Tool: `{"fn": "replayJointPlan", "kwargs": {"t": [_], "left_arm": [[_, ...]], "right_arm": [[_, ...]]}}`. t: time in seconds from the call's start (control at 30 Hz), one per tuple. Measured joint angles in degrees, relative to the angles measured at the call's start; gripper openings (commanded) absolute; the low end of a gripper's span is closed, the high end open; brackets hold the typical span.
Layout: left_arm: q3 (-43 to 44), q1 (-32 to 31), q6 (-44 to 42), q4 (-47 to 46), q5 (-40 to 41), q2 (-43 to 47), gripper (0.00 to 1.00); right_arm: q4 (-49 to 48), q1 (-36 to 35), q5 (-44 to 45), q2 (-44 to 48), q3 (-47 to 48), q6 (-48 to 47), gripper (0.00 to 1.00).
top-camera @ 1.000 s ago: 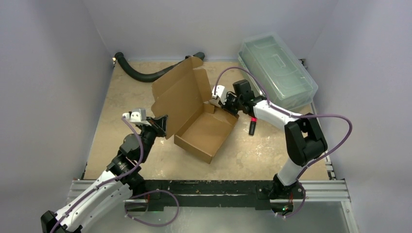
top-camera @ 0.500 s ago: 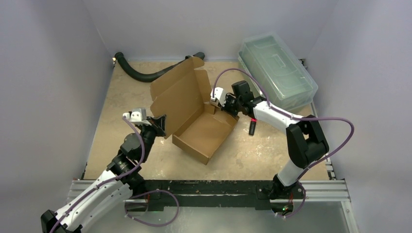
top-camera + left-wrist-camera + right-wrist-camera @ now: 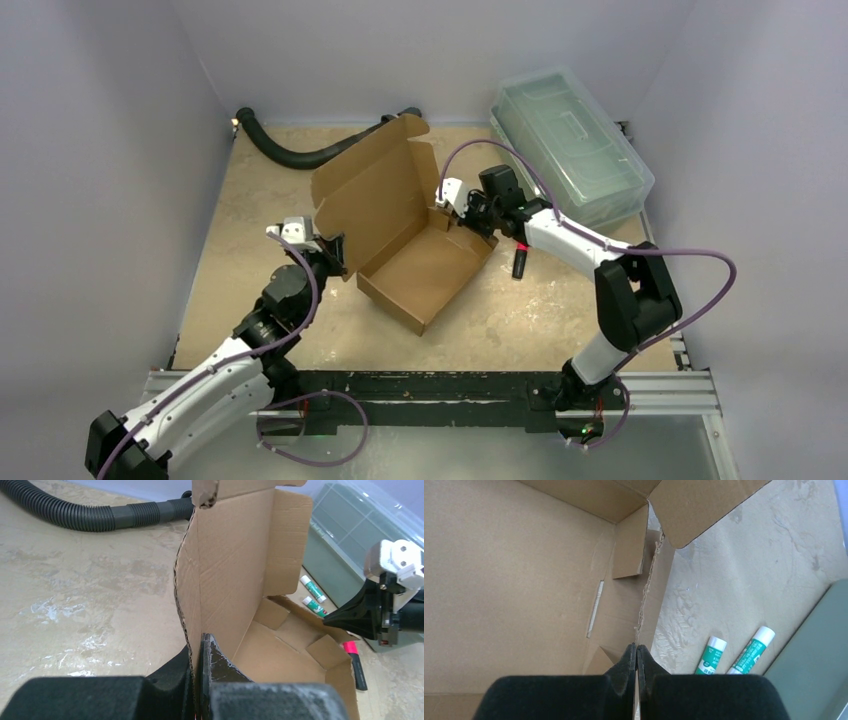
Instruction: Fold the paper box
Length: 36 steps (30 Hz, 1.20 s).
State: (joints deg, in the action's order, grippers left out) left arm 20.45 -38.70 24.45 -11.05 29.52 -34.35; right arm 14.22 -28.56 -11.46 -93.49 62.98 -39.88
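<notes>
Paper box [image 3: 420,262], plain brown corrugated cardboard, centre frame, lid upright. Left end effector [image 3: 197,647] and right end effector [image 3: 636,649] pinch opposite edges; left end effector's release likely next.

Here's the plain brown corrugated cardboard box [image 3: 420,265], unprinted, sitting at the middle of the table and turned on the diagonal. The shallow rectangular tray is formed and open, base flat on the surface, one corner pointing toward 6 o'clock. The big lid panel stands up from the tray's long edge on the 10 o'clock side, nearly upright. A side flap at the lid's 1 o'clock end bends in over the tray. Inside, small corner tabs are folded in against the walls. The cut edges show wavy corrugation.
</notes>
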Motion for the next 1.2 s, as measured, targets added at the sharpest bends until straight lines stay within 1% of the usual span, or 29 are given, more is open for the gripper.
{"fn": "replayJointPlan", "kwargs": {"t": [0.23, 0.47, 0.6, 0.63, 0.7, 0.77, 0.9, 1.07, 1.17, 1.2], "left_arm": [[0.02, 0.0, 0.02, -0.09, 1.03, -2.03, 0.0], [0.02, 0.0, 0.92, 0.0, 2.12, -3.13, 0.0], [0.81, 0.0, 3.61, 3.15, 5.03, -3.28, 0.0], [1.03, 0.0, 4.39, 3.93, 5.79, -3.39, 0.03], [1.49, 0.0, 6.05, 5.75, 6.93, -3.72, 0.14], [1.68, 0.0, 7.32, 7.21, 7.45, -4.2, 0.22], [1.92, 0.0, 9.42, 10.86, 7.61, -5.33, 0.46], [2.51, 0.0, 11.06, 14.71, 7.61, -4.66, 0.72], [3.26, 0.0, 11.21, 15.74, 7.74, -3.54, 0.82], [3.56, 0.0, 10.91, 16.0, 7.87, -3.17, 0.84]], "right_arm": [[0.0, -0.02, 3.04, 0.09, 0.0, -0.09, 0.0], [0.46, -0.04, 3.41, 0.0, 0.0, -0.2, 0.0], [0.83, -0.04, 3.39, -0.33, 0.0, -0.26, 0.0], [1.03, -0.04, 3.37, -0.42, 0.0, -0.26, 0.0], [1.22, -0.04, 3.32, -0.61, 0.0, -0.26, 0.0], [1.33, -0.04, 3.39, -0.76, 0.0, -0.24, 0.0], [1.27, -0.04, 3.45, -0.79, 0.0, -0.24, 0.0], [1.25, 0.11, 3.41, -0.79, 0.0, -0.2, 0.0], [1.25, 0.13, 3.41, -0.79, 0.0, -0.17, 0.0], [1.25, 0.13, 3.39, -0.79, 0.0, -0.17, 0.0]]}}
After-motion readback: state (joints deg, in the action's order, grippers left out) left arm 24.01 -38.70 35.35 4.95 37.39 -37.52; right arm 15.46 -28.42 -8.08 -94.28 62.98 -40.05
